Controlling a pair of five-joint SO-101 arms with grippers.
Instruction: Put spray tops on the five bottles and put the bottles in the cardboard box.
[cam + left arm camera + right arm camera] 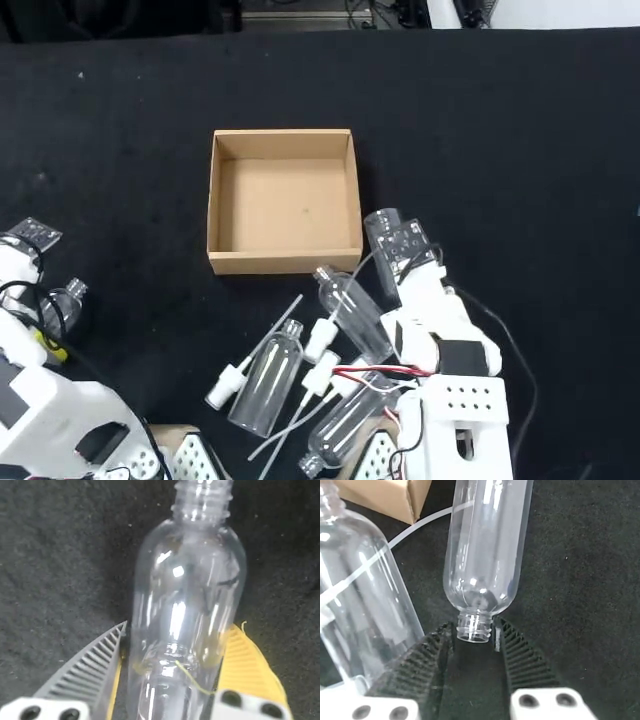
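The open cardboard box (pixel 285 200) stands in the middle of the table with nothing inside it. My left gripper (pixel 177 627) is part open around the body of a clear uncapped bottle (pixel 190 580), at the table's left edge (pixel 65 298). My right gripper (pixel 474 627) is shut on the neck of another clear bottle (pixel 487 540), which lies just to the right of the box's front right corner (pixel 355 315). Two more uncapped bottles (pixel 270 375) (pixel 345 425) lie near the front edge. White spray tops (pixel 320 340) (pixel 225 385) with long dip tubes lie among them.
In the right wrist view a neighbouring bottle (pixel 360 595) lies close beside my fingers, with a dip tube (pixel 425 525) across it and the box corner (pixel 395 497) beyond. Black cloth covers the table. The arm bases (pixel 455 420) stand at the front edge.
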